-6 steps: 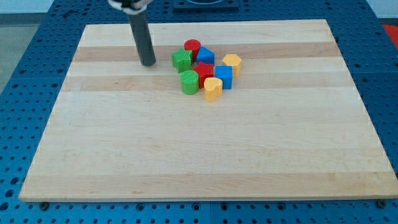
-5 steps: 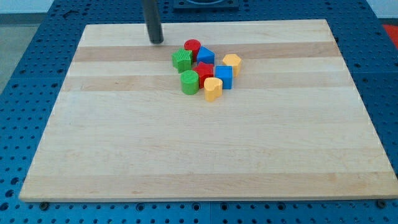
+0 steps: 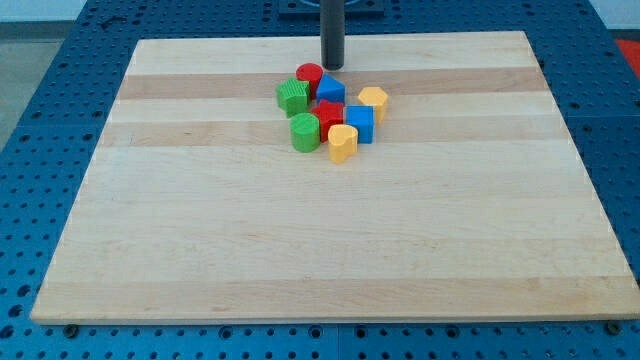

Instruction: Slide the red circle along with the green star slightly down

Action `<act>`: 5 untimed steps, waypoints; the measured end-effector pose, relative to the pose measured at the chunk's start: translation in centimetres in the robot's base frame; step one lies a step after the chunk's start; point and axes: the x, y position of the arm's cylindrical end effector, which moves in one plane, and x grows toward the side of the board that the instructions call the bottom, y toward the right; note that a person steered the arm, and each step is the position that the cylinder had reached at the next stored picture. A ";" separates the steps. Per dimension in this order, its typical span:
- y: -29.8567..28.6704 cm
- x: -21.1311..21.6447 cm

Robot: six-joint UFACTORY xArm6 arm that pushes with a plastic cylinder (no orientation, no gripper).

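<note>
The red circle (image 3: 309, 76) stands at the top of a tight cluster of blocks in the upper middle of the wooden board (image 3: 200, 240). The green star (image 3: 292, 96) sits just below and left of it, touching it. My tip (image 3: 332, 66) is a little above and to the right of the red circle, a small gap apart from it. The dark rod rises from the tip out of the view's top.
The cluster also holds a blue block (image 3: 331, 89), a red block (image 3: 328, 116), a green cylinder (image 3: 305, 131), a blue cube (image 3: 359, 123), a yellow heart-like block (image 3: 342, 143) and a yellow block (image 3: 373, 101).
My tip has moved from left of the green star up and then right along the board's top, to just above and right of the red circle. No block has moved.
</note>
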 end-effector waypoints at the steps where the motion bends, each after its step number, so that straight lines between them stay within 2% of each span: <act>1: -2.1 1.5; 3: -3.9 2.6; 5: -5.7 1.1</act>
